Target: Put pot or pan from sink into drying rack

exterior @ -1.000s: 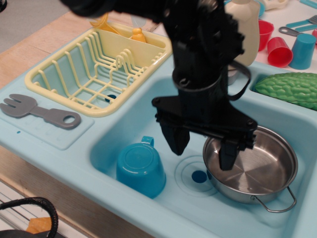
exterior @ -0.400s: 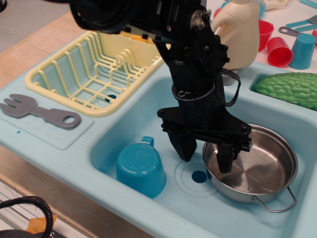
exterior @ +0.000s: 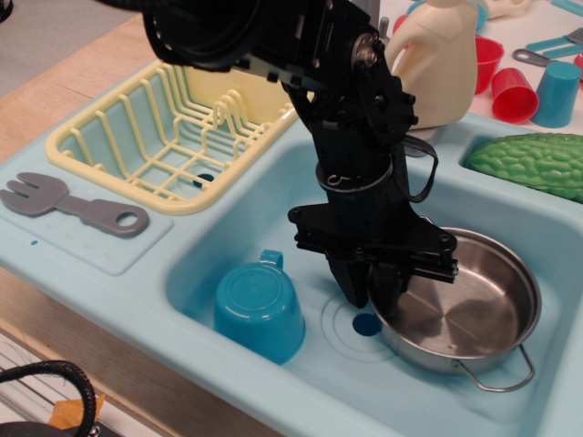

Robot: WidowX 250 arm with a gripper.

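Observation.image: end effector (exterior: 371, 293) astride pan (exterior: 474, 314) rim

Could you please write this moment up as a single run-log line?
phase: grasping | gripper: shut on pan left rim | pan: in sink, not lifted | drying rack: no pan yet | blue cup: in sink

I count one steel pan (exterior: 465, 314) in my sink (exterior: 264, 209), one yellow rack (exterior: 137, 137) and one grey fork (exterior: 73, 208). Cups: one teal (exterior: 260, 309), two red (exterior: 515, 95), one blue (exterior: 556, 93) at upper right.
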